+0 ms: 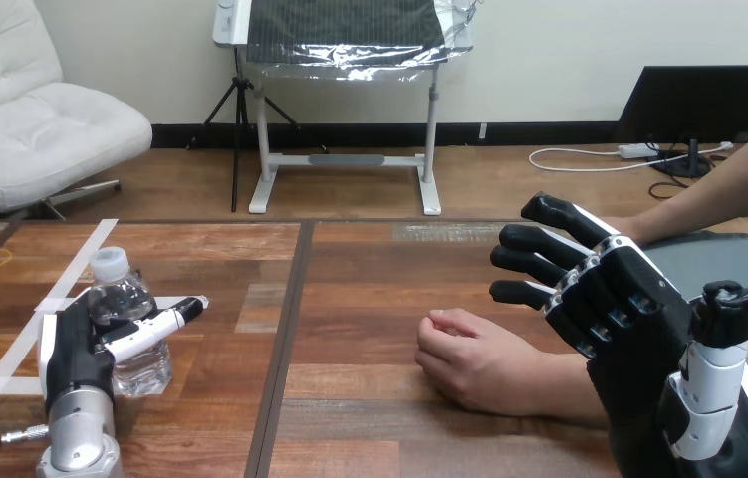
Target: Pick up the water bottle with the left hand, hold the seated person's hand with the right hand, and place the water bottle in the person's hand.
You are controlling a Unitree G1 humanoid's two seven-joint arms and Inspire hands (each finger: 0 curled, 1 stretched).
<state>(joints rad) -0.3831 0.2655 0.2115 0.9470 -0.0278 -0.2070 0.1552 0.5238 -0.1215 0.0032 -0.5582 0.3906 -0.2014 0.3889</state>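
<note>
Bottle [128,334] stands near the desk's [370,289] left edge, left hand [76,360] clamped round it. Right hand [636,299], spread open, hovers beside the person's hand [479,363]; lifting, holding and handover remain.

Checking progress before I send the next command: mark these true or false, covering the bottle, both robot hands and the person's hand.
1. The water bottle stands upright on the table. True.
2. The right hand grips the person's hand. False: its fingers are straight and curl round nothing.
3. The left hand is against the bottle. True.
4. The bottle lies in the person's hand. False: that hand rests loosely curled on the table, holding nothing.
</note>
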